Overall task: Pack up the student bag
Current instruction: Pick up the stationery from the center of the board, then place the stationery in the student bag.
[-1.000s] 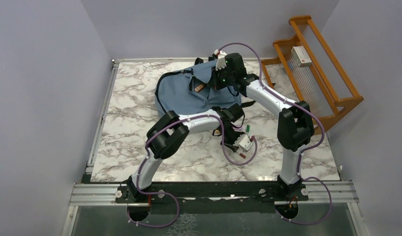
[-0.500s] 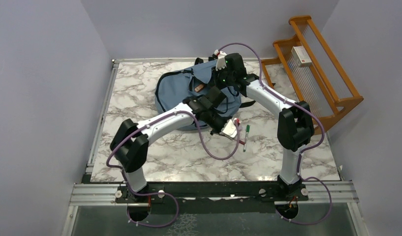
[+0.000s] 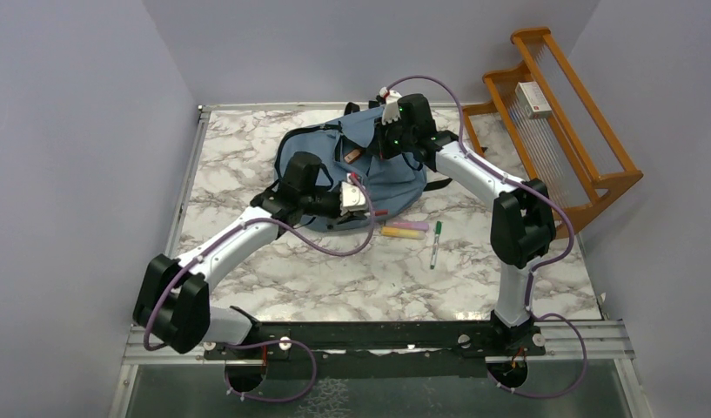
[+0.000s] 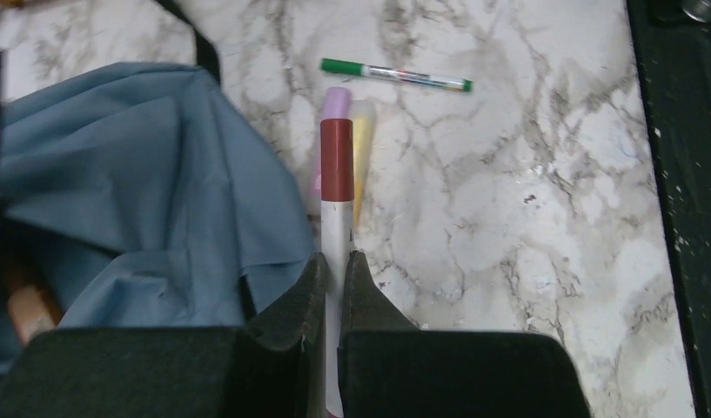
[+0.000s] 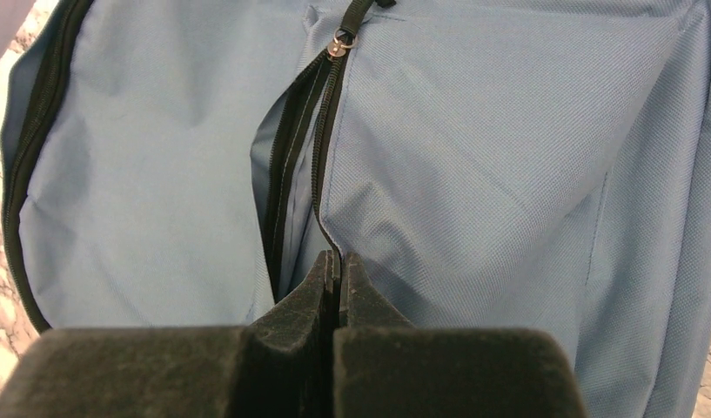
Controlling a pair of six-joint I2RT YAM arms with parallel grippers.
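The slate-blue student bag (image 3: pixel 369 170) lies at the back middle of the marble table. My right gripper (image 5: pixel 336 258) is shut on the fabric edge of its open zipper slit, just below the zipper pull (image 5: pixel 338 42); from above it sits on the bag's upper right (image 3: pixel 388 144). My left gripper (image 4: pixel 336 258) is shut on a white marker with a dark red cap (image 4: pixel 337 187), held over the bag's (image 4: pixel 143 192) near edge (image 3: pixel 366 209). Under the marker on the table lie a purple highlighter (image 4: pixel 337 100) and a yellow highlighter (image 4: pixel 363 152), with a green pen (image 4: pixel 395 76) beyond.
A wooden rack (image 3: pixel 586 165) holding a small white box (image 3: pixel 534 100) stands at the table's right back corner. The highlighters (image 3: pixel 405 231) and green pen (image 3: pixel 435 244) lie just in front of the bag. A black strap trails off the bag's right side.
My left arm has swung from the table by the pens back left to the bag's near edge, carrying the red-capped marker. The highlighters are uncovered. The right arm has not moved.
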